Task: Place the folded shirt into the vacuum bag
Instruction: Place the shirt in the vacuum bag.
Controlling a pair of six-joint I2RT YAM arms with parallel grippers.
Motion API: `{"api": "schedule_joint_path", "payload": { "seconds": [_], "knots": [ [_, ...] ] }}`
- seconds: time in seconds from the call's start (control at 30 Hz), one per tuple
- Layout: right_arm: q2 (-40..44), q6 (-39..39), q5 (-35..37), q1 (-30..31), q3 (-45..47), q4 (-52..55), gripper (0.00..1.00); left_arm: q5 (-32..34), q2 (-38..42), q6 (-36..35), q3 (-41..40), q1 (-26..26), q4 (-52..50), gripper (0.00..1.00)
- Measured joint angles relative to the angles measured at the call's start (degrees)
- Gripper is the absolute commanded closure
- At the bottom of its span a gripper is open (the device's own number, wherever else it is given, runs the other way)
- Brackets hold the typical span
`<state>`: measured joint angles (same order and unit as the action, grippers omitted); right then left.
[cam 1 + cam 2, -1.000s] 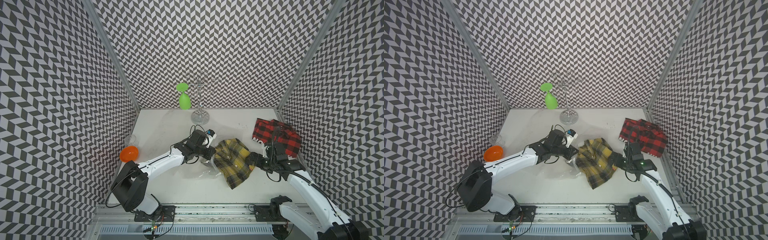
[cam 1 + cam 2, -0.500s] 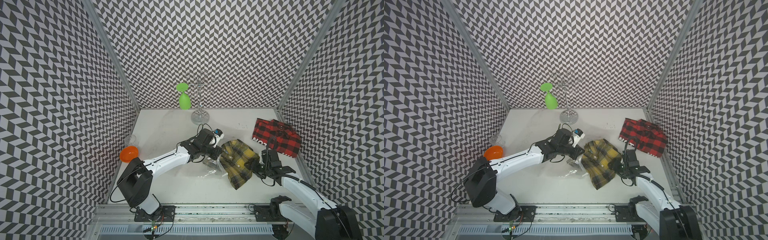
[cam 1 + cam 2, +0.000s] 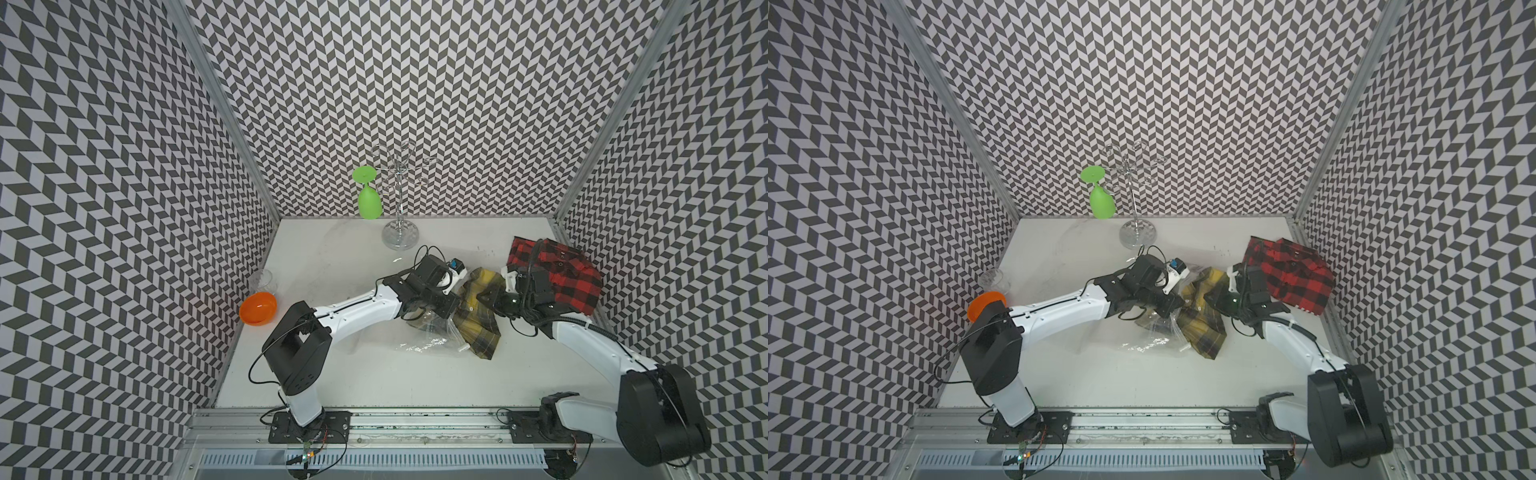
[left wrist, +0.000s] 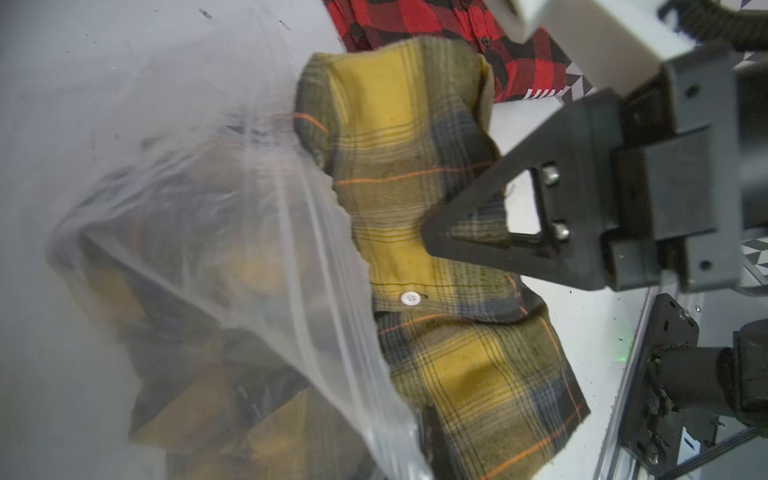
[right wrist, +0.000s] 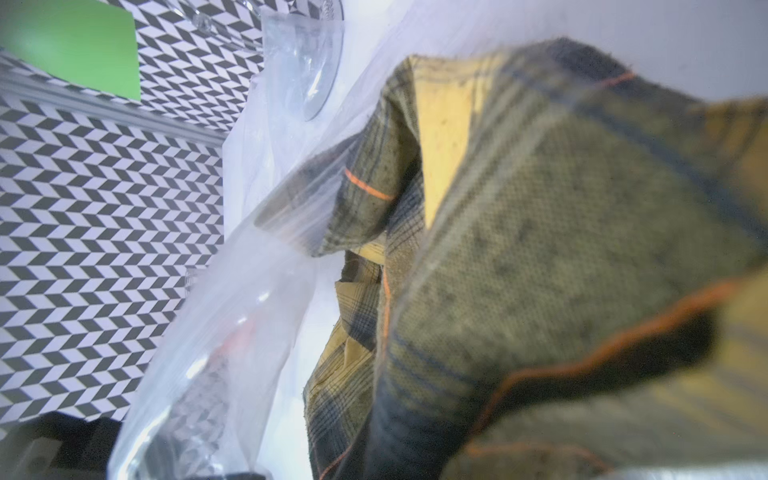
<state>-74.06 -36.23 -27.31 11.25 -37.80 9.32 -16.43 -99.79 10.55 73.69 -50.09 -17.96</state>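
The folded shirt [image 3: 478, 328] [image 3: 1200, 328], in yellow plaid, lies mid-table with its left part inside the vacuum bag [image 3: 428, 336] [image 3: 1150, 336]. My left gripper [image 3: 448, 315] [image 3: 1168, 309] is shut on the bag's mouth edge and holds it up over the shirt. In the left wrist view the clear bag [image 4: 187, 208] covers half of the shirt [image 4: 415, 166], and my own fingers are hidden behind the plastic. My right gripper [image 3: 484, 297] [image 3: 1214, 297] is partly closed on the shirt's right edge. The right wrist view is filled by bunched fabric [image 5: 582, 228] beside the bag [image 5: 232, 332].
A red plaid shirt [image 3: 557, 274] lies at the back right, close behind my right wrist. A wire glass rack [image 3: 400, 237] with a hanging green glass [image 3: 369, 201] stands at the back. An orange bowl [image 3: 257, 308] and a clear cup [image 3: 262, 281] sit by the left wall.
My right gripper went from wide open to partly closed on the shirt's edge and moved left and back. My left arm shifted right with the bag, drawing it further over the shirt.
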Motion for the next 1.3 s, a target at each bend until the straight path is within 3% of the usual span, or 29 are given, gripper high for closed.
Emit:
{"api": "schedule_joint_path", "payload": {
  "seconds": [0.17, 0.33, 0.43, 0.67, 0.83, 0.93, 1.07, 1.13, 1.23, 1.3],
  "knots": [
    [-4.61, 1.53, 1.22, 0.02, 1.11, 0.22, 0.72, 1.11, -0.09, -0.42, 0.04, -0.57, -1.11, 1.0],
    [-1.49, 4.11, 6.36, -0.33, 1.57, 4.11, 0.48, 2.05, 1.2, -0.15, -2.21, -0.22, -2.45, 0.98],
    [-0.48, 5.33, 7.87, -0.57, 1.79, 5.79, 0.36, 2.12, 2.84, 0.48, -3.56, 0.02, -3.89, 0.84],
    [1.4, 6.8, 11.58, 0.22, 2.64, 8.76, 0.3, 3.91, 1.62, 2.47, -1.84, 0.81, -9.29, 0.46],
    [4.37, 8.02, 14.53, 0.66, -0.48, 12.04, 0.3, 9.05, -4.11, 2.45, 8.24, 1.53, -16.09, 0.38],
    [5.51, 8.28, 15.69, 1.36, -3.04, 12.9, 0.33, 12.31, -9.18, 1.79, 17.2, 1.75, -18.4, 0.38],
    [7.1, 6.91, 13.44, 1.92, -4.63, 12.11, 0.46, 16.41, -15.8, 0.5, 26.05, 1.75, -21.38, 0.46],
    [7.23, 5.03, 11.78, 2.95, -4.39, 10.1, 0.55, 18.23, -18.51, -0.2, 28.85, 1.73, -23.21, 0.56],
    [7.26, 1.05, 9.49, 4.7, -3.17, 5.99, 0.57, 19.93, -20.92, -0.76, 30.93, 1.75, -25.33, 0.81],
    [7.5, -0.5, 9.86, 5.51, -3.06, 5.16, 0.41, 20.5, -21.29, -0.76, 32.09, 1.75, -26.73, 0.92]
  ]
}}
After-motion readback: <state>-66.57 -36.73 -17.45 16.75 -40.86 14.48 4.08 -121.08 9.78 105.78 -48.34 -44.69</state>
